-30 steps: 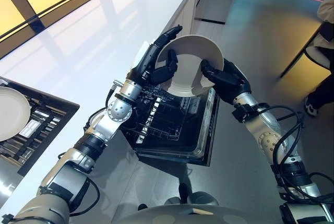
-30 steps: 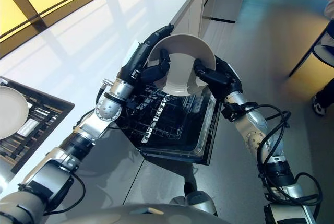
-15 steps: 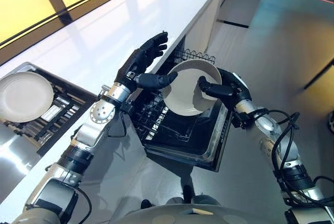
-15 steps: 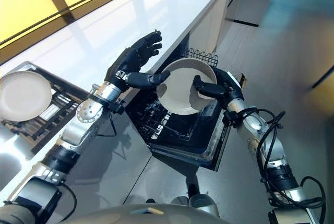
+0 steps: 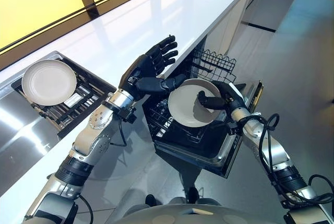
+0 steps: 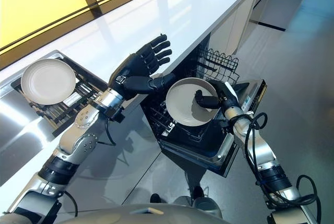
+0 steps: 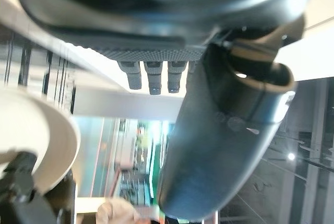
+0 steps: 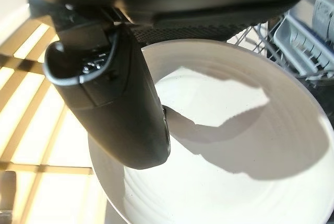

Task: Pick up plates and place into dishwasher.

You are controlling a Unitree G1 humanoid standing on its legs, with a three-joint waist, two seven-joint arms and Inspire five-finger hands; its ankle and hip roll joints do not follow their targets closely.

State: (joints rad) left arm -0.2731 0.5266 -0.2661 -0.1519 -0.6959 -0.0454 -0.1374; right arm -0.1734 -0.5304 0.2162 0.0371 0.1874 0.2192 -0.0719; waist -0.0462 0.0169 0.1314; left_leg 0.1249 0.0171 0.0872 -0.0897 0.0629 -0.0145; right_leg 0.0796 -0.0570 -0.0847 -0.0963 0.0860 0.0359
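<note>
Right hand (image 5: 222, 97) gripping plate (image 5: 189, 105) rim

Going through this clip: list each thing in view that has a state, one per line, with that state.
Held plate: pinched at its rim by the right hand, tilted above the rack.
Right hand: shut on the held plate.
Left hand: open, fingers spread, thumb near the plate's rim.
Dishwasher door: open, lowered.
Rack: pulled out.
Second plate: lying on the tray in the counter.
</note>
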